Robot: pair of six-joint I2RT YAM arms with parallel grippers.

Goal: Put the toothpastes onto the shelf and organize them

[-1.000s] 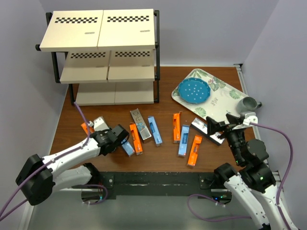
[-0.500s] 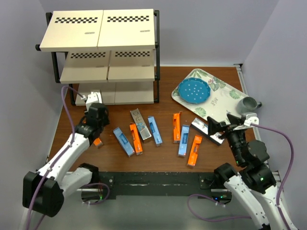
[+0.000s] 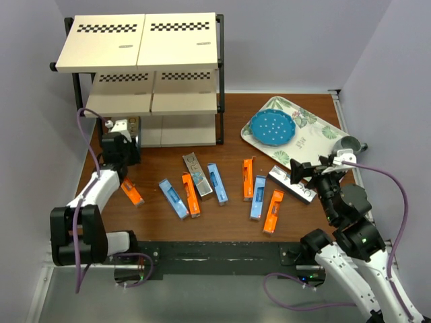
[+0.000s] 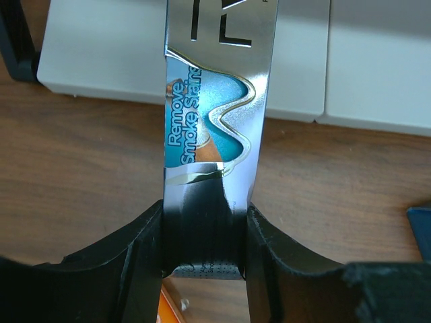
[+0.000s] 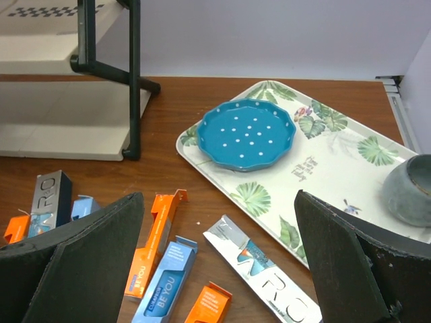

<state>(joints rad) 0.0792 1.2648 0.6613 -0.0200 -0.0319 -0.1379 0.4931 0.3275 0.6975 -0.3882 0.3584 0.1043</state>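
Note:
My left gripper (image 3: 128,136) is shut on a silver-grey toothpaste carton (image 4: 217,101). It holds the carton lengthwise at the front left of the shelf's bottom board (image 4: 101,54). The three-tier shelf (image 3: 137,42) stands at the back left. Several toothpastes lie on the table: orange (image 3: 132,192), blue (image 3: 173,198), orange (image 3: 190,194), silver (image 3: 197,175), blue (image 3: 217,182), orange (image 3: 248,178), blue (image 3: 258,197) and orange (image 3: 273,210). My right gripper (image 3: 308,171) is open and empty above another silver carton (image 5: 264,270).
A floral tray (image 3: 311,140) at the right back holds a blue dotted plate (image 3: 272,128) and a grey cup (image 3: 349,144). The shelf's black post (image 5: 133,81) stands at the left in the right wrist view. Walls close in on both sides.
My left arm has swung from the cartons at the table's middle left back to the bottom shelf's left front. The right gripper has shifted slightly.

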